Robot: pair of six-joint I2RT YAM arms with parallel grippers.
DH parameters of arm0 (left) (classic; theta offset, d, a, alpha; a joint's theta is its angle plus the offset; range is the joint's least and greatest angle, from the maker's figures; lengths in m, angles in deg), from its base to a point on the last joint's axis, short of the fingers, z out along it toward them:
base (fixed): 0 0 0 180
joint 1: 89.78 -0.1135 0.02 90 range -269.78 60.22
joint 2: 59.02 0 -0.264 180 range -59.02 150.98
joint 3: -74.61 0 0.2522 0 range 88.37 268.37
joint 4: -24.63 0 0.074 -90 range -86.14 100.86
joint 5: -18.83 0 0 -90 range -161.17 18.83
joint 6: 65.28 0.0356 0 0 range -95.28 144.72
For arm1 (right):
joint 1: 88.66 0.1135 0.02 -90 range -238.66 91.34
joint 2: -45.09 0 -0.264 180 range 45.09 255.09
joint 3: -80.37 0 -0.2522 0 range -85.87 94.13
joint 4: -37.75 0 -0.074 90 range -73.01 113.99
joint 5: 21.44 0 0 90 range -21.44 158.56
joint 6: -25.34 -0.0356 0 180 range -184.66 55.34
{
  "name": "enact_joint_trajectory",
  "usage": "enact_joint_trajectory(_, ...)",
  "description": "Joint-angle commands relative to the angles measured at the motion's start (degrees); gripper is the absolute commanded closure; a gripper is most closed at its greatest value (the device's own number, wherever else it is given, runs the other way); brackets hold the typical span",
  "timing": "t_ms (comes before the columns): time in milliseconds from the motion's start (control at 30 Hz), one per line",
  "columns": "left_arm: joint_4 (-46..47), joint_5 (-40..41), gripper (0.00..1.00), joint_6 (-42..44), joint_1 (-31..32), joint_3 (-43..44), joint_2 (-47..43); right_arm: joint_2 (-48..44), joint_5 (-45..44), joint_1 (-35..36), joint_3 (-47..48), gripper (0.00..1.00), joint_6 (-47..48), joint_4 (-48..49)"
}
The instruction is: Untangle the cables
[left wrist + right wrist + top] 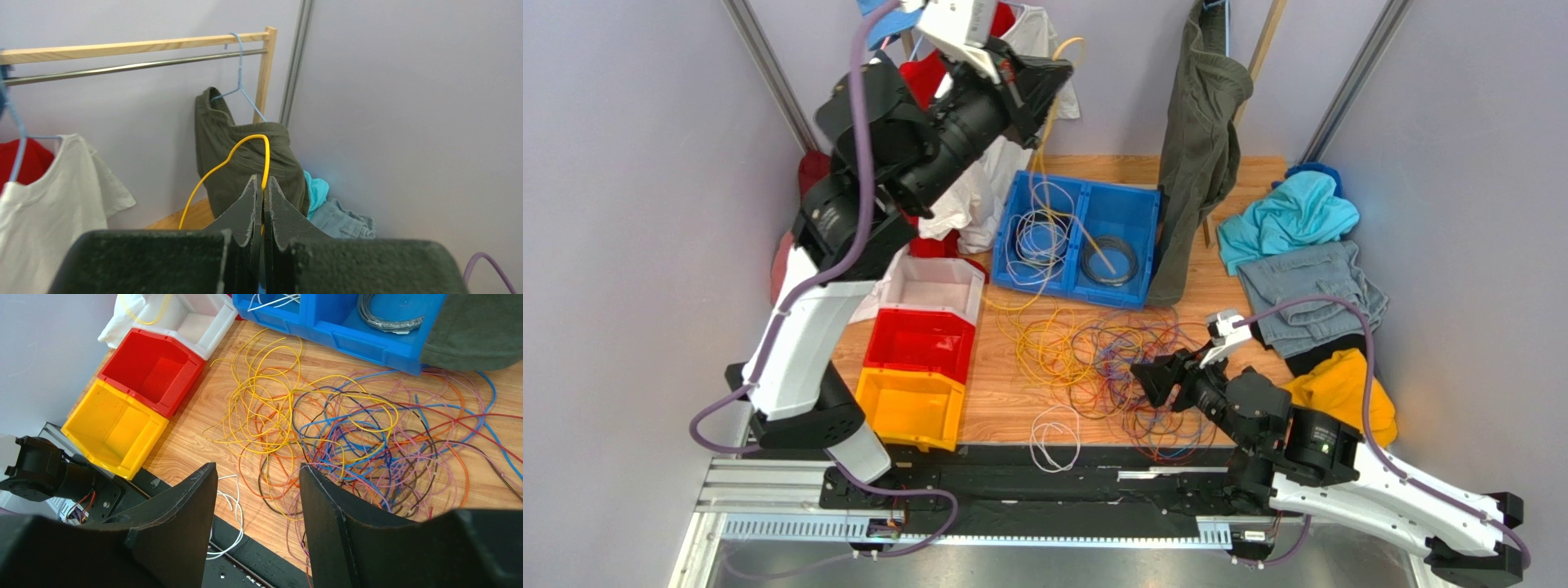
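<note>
Fingers (250,205) of the left gripper (1057,76) press together on one yellow cable (242,146), held high over the table's far side. The overhead view shows that strand dropping toward the blue crate (1130,214). The right gripper (258,496) hangs spread, pinching nothing, just above the tangled cables (344,429) on the wooden table (178,447). Beside the tangle, three small bins stand in a row: a white bin (196,318), a red bin (147,367) and a yellow bin (110,425). The crate has two compartments, each holding a coil. The left wrist view shows the wooden rail bar (135,46) and the blue hanger (239,61) carrying one olive garment (215,122).
</note>
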State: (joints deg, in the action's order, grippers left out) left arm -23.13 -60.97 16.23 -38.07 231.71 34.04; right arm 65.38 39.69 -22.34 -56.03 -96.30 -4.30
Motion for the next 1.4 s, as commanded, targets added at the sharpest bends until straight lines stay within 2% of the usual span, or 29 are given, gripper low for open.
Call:
enact_joint_trajectory(0,7.17,-8.94,1.00,1.99,-0.11,0.97,2.12,-3.59,-4.00,0.03,1.62,0.45,-3.86,-3.34)
enact_joint_trajectory(100,11.48,-13.26,1.00,2.34,-0.11,-0.17,4.58,-7.28,-6.29,0.03,1.88,0.46,-4.31,-5.36)
enact_joint_trajectory(300,17.38,-14.67,1.00,-0.47,-2.74,0.53,10.73,-13.08,-11.74,0.03,5.48,0.47,-4.31,-12.56)
enact_joint_trajectory(467,19.41,-12.22,1.00,-3.90,-6.44,2.46,16.27,-15.37,-12.01,0.03,7.24,0.48,-5.10,-14.24)
enact_joint_trajectory(633,20.64,-8.27,1.00,-3.29,-8.37,2.20,19.96,-15.28,-12.88,0.03,7.60,0.48,-5.28,-15.30)
enact_joint_trajectory(933,22.48,-7.30,1.00,-1.53,-11.53,0.36,26.03,-14.85,-14.03,0.03,5.40,0.48,-4.57,-13.19)
enact_joint_trajectory(1100,27.31,-11.76,1.00,-1.88,-12.06,-7.89,25.25,-14.32,-14.73,0.03,4.52,0.49,-4.13,-11.96)
enact_joint_trajectory(1233,31.97,-15.02,1.00,-4.77,-12.15,-18.78,22.70,-13.79,-14.73,0.03,4.43,0.49,-4.13,-11.87)
enact_joint_trajectory(1367,33.56,-18.09,1.00,-7.76,-12.15,-24.07,22.61,-14.05,-14.64,0.03,4.52,0.49,-4.57,-12.49)
